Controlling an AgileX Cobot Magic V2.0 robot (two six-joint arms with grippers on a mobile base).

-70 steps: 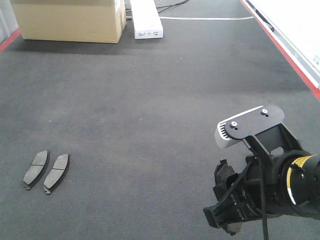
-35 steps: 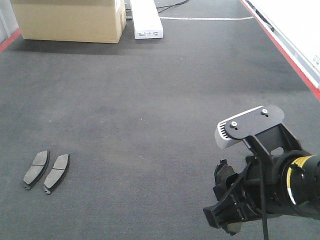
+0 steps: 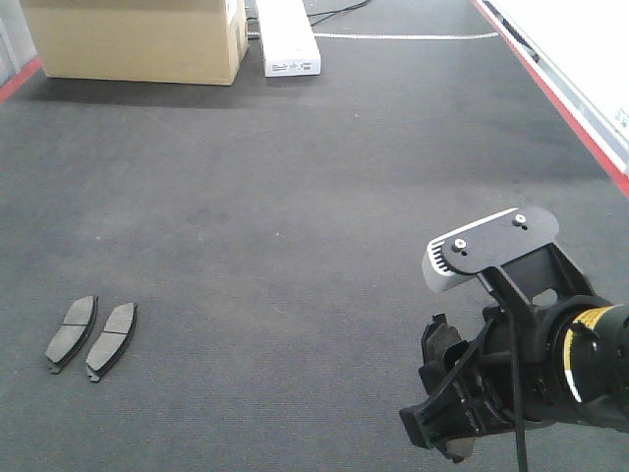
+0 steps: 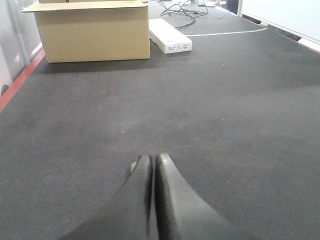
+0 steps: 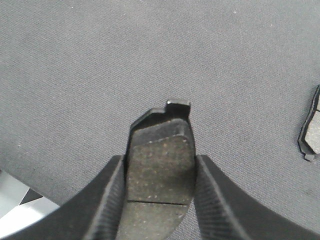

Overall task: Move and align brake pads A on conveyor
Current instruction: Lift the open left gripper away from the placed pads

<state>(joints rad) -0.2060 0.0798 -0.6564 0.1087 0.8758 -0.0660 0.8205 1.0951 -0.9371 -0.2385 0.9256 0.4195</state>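
— What's the right gripper (image 5: 159, 172) got, from where you stand?

— A brake pad (image 5: 161, 165), pinched between its two black fingers (image 5: 107, 200). The jaws are narrowed onto its long edges, one finger at 9 o'clock of the pad and the other at 3 o'clock. The pad's speckled face looks up at the wrist camera, its groove crossing low between the fingers, and its notched end pokes out past the fingertips toward 12 o'clock.

— Is it off the belt?

— Yes, clear of it, though I can't tell how high; the conveyor (image 3: 295, 197) fills the view behind it. In the front view the same gripper (image 3: 447, 393) sits at about 5 o'clock of the belt, with the pad showing only as a dark sliver.

— Any other pads close by?

— One more pad (image 5: 312, 131) lies flat at the 3 o'clock edge of the right wrist view, apart from the jaws and cut off by the frame.

— And the left gripper (image 4: 152, 167)?

— Its fingers are pressed together with nothing visible between them, high over the belt.

— Further out?

— Two pads (image 3: 91, 335) lie side by side at 8 o'clock in the front view, nearly parallel, just beside each other. At the far end, about 11 o'clock, stands a cardboard box (image 3: 138, 39), with a white box (image 3: 287, 39) next to it at 12 o'clock
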